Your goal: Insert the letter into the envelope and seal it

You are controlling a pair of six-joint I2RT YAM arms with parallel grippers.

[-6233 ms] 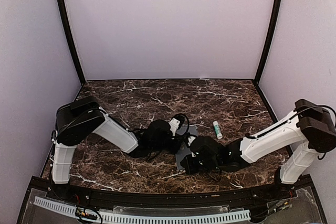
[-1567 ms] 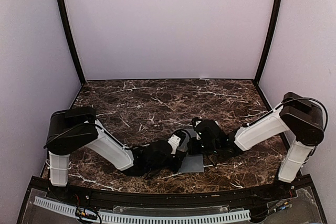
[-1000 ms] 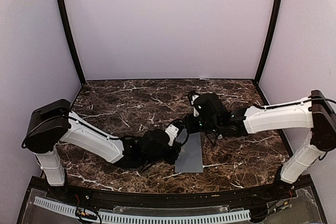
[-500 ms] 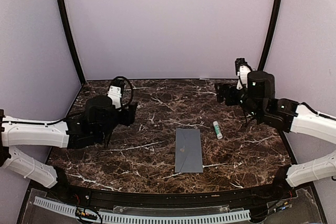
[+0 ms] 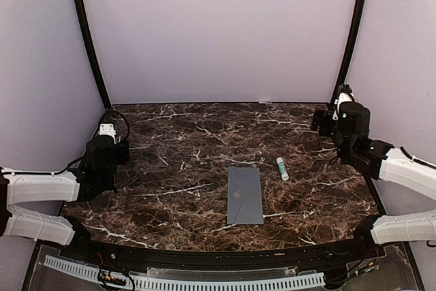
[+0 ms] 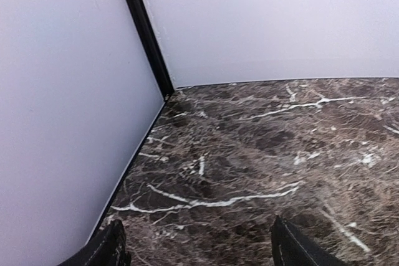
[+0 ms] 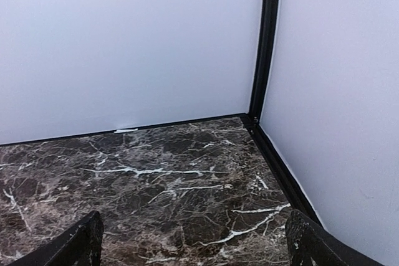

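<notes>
two claws wide n empty: left claw (image 6: 199,250) far left of the envelope (image 5: 245,195), right claw (image 7: 198,244) far right. envelope flat on bench (image 5: 170,141), letter unseen, prob inside. looks sealed; next just verify flap.

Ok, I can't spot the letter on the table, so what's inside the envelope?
The envelope lies flat on the table with nothing sticking out. Its inside is covered, so whether the letter is in there cannot be seen. No loose letter shows anywhere.
</notes>
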